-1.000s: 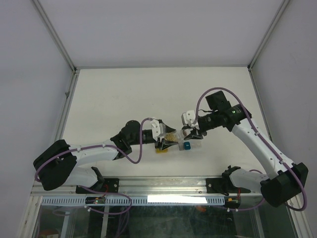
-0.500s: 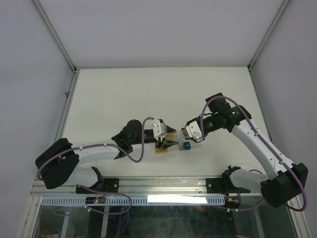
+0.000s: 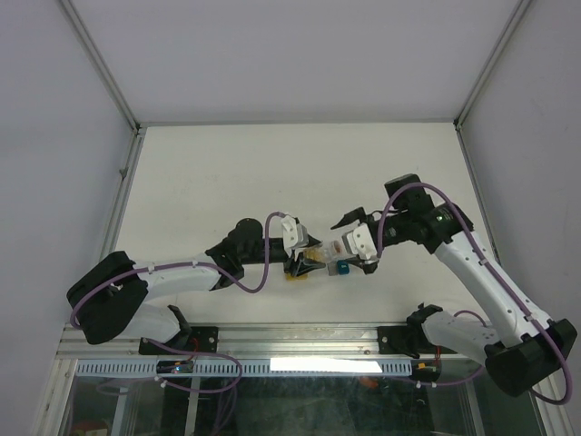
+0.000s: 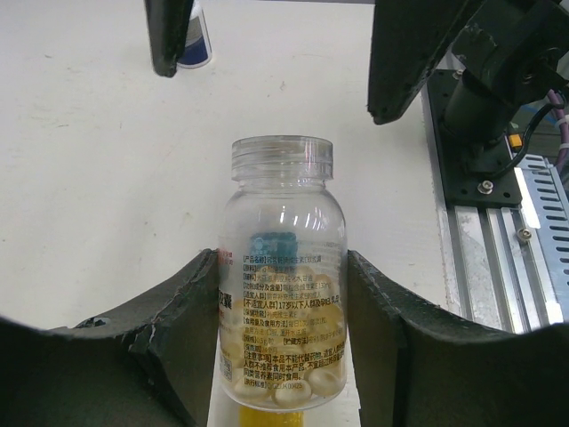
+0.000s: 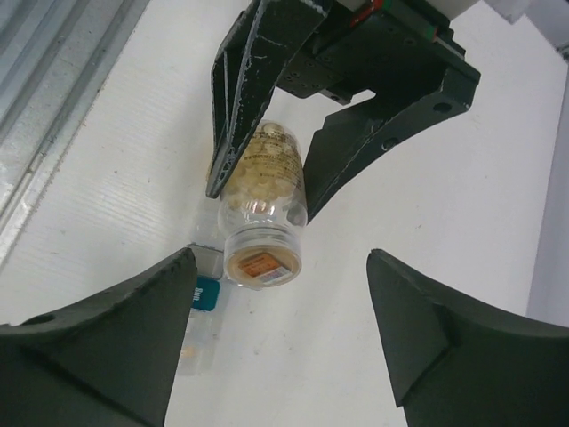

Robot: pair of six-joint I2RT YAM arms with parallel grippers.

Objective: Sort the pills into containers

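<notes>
At the left of the working area, the left fingers (image 4: 178, 329) are clamping a clear plastic bottle (image 4: 283, 222) across its lower body and holding it above the bench (image 3: 272, 173). The neck is pointing toward the right arm, and a clear cap is showing on the threaded rim. The pills (image 4: 284, 378) are lying as a pale yellow mass in the gripped end of the bottle.

Handling judgement: the bottle is likely light and thin-walled, so it is probably flexing under hard squeezing, and its glossy, labelled wall is likely slippery. The stiff threaded neck and the lower body are the sounder places to hold. The pills are looking smooth and rounded, so they are likely to roll and spill in a rush if the bottle is tipped steeply with the cap off.

The containers are sitting on the bench under and just beside the bottle: a yellow cell (image 4: 267, 416) below its base and a teal cell (image 5: 207, 292) near its mouth.

At the right, the right fingers (image 5: 107, 338) are standing wide apart on either side of the bottle mouth, touching nothing.
</notes>
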